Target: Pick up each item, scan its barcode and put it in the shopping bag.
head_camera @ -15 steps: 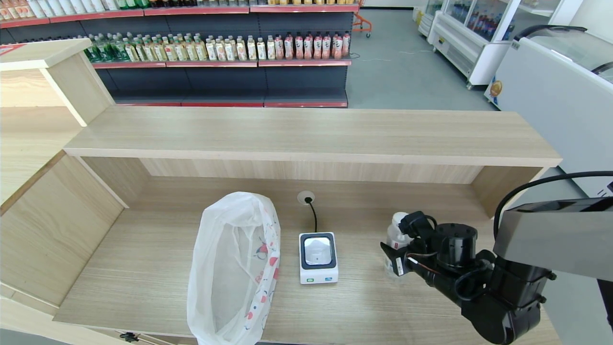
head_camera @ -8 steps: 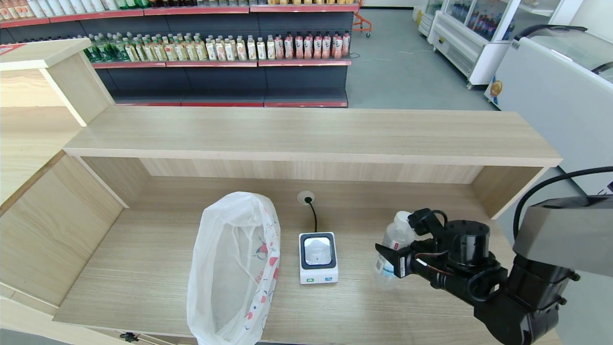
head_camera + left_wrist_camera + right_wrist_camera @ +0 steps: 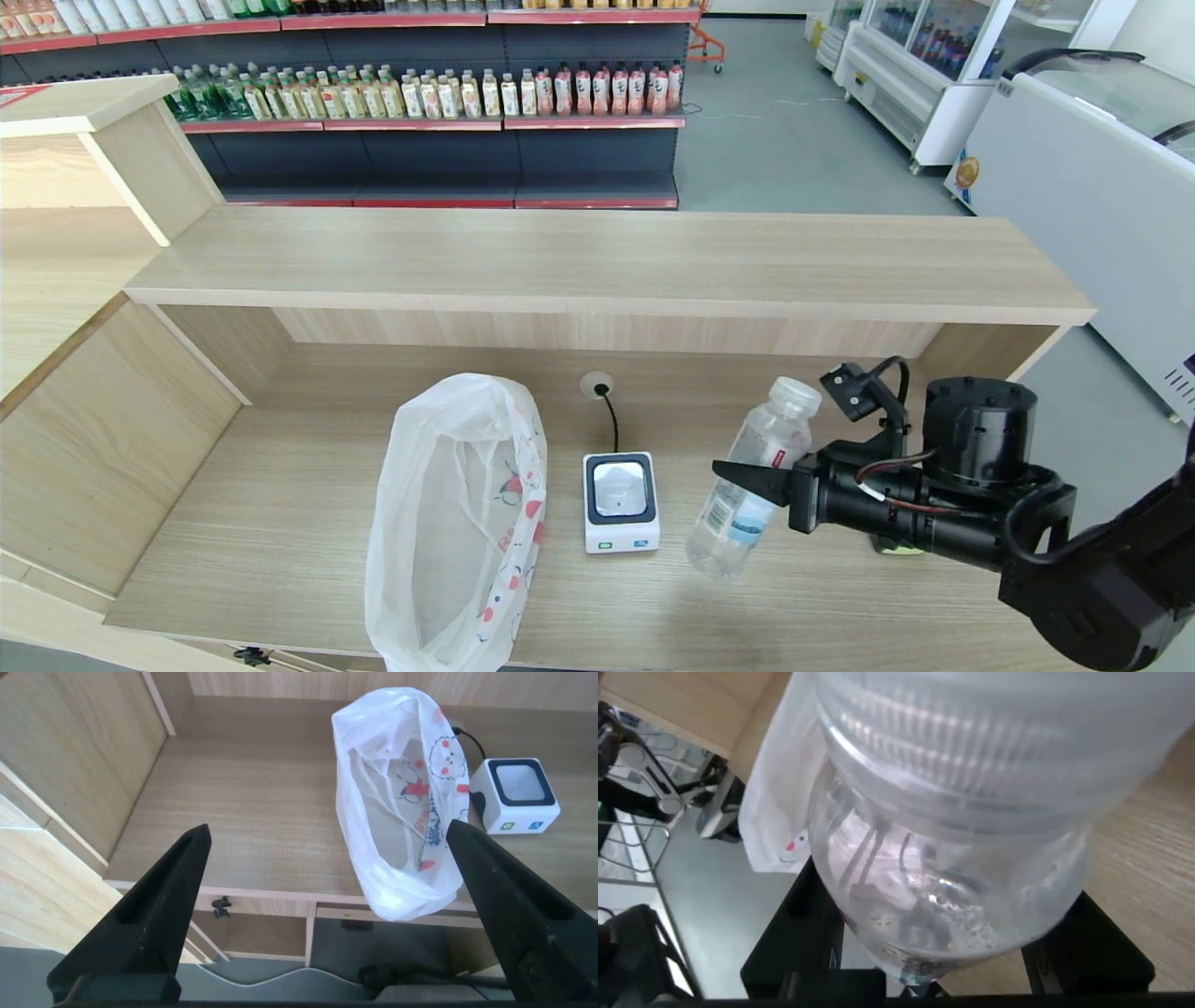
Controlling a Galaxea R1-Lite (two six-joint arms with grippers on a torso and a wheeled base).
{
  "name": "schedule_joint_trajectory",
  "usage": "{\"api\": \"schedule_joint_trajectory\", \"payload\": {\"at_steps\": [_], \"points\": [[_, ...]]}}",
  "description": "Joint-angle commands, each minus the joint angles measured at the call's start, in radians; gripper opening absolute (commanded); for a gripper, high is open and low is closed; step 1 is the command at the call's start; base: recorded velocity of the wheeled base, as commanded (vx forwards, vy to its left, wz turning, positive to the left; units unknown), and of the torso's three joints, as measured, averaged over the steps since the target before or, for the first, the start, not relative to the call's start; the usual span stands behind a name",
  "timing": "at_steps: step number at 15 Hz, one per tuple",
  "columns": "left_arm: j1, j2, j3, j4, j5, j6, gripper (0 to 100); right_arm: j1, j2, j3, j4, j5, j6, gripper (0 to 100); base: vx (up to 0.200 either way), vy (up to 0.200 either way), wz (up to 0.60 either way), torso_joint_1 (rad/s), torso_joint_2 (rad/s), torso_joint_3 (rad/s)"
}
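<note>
Gripping bottle (image 3: 767,437) | right hand (image 3: 747,478) clamped mid-body | cap tilted up-right, base down-left | left hand (image 3: 329,838) spread wide

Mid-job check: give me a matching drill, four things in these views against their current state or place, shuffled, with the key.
1. bottle
2. scanner
3. shopping bag
4. left gripper

A. fingers spread, holding nothing
B. flat on the counter, window up
C. tilted, clamped in the right gripper
D. standing on the counter, mouth open

Pairs: 1-C, 2-B, 3-D, 4-A
</note>
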Motion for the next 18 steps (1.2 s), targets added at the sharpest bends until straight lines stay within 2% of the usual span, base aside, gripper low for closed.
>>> {"api": "schedule_joint_trajectory", "payload": {"at_steps": [1, 3, 8, 9, 11, 15, 18], "points": [[0.0, 0.0, 0.0, 0.0, 0.0, 0.001, 100, 0.036, -0.05, -0.002, 0.005, 0.009, 0.018, 0, 0.0, 0.0, 0.0, 0.0, 0.0, 0.0], [0.0, 0.0, 0.0, 0.0, -0.002, 0.001, 100, 0.102, -0.042, 0.002, 0.014, 0.009, 0.052, 0, 0.0, 0.0, 0.0, 0.0, 0.0, 0.0], [0.0, 0.0, 0.0, 0.0, 0.0, 0.001, 100, 0.123, -0.067, 0.016, 0.019, 0.001, 0.15, 0, 0.0, 0.0, 0.0, 0.0, 0.0, 0.0], [0.0, 0.0, 0.0, 0.0, 0.0, -0.001, 100, 0.123, -0.063, 0.067, 0.04, -0.008, 0.103, 0, 0.0, 0.0, 0.0, 0.0, 0.0, 0.0], [0.0, 0.0, 0.0, 0.0, 0.0, 0.001, 100, 0.114, -0.082, 0.067, 0.091, -0.026, 0.033, 0, 0.0, 0.0, 0.0, 0.0, 0.0, 0.0], [0.0, 0.0, 0.0, 0.0, 0.0, -0.001, 100, 0.131, -0.134, -0.038, 0.097, 0.018, 0.202, 0, 0.0, 0.0, 0.0, 0.0, 0.0, 0.0], [0.0, 0.0, 0.0, 0.0, 0.0, 0.001, 100, 0.168, -0.129, -0.039, 0.091, 0.018, 0.213, 0, 0.0, 0.0, 0.0, 0.0, 0.0, 0.0]]}}
